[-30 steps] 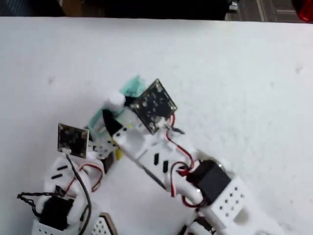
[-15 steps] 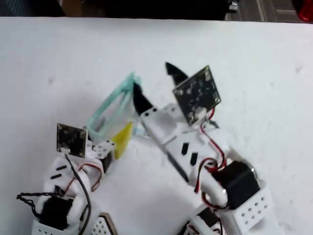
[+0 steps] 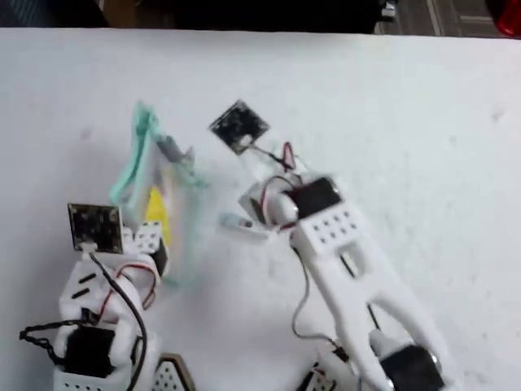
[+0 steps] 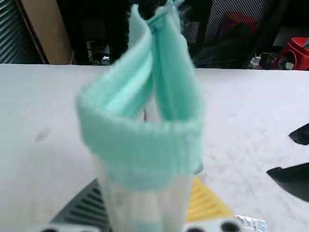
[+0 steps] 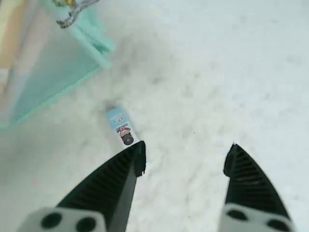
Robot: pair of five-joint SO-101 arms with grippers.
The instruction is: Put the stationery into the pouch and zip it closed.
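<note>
Left arm: folded low at the pouch's near end. Left gripper (image 4: pixel 137 220) pinches the pouch (image 3: pixel 151 175) by its lower part and holds it up off the desk (image 3: pixel 407 122), on edge and tilted. The pouch has mint trim along the top and clear walls. In the left wrist view the trim stands split into two bands, so the mouth looks partly open. The yellow thing low at the pouch is a finger of the left gripper. A metal zip pull (image 5: pixel 72 13) hangs at the pouch corner that faces the right arm.

Right arm: stretched across the desk toward the pouch, wrist bent down, with the camera board sitting over the gripper in the high view. Right gripper (image 5: pixel 186 157) is spread wide and points down at the desk, near the pouch but apart from it.

A small labelled item (image 5: pixel 120 126) lies flat on the desk outside the pouch, between the pouch and the right gripper. It sits just beside one fingertip; I cannot tell whether they touch.
</note>
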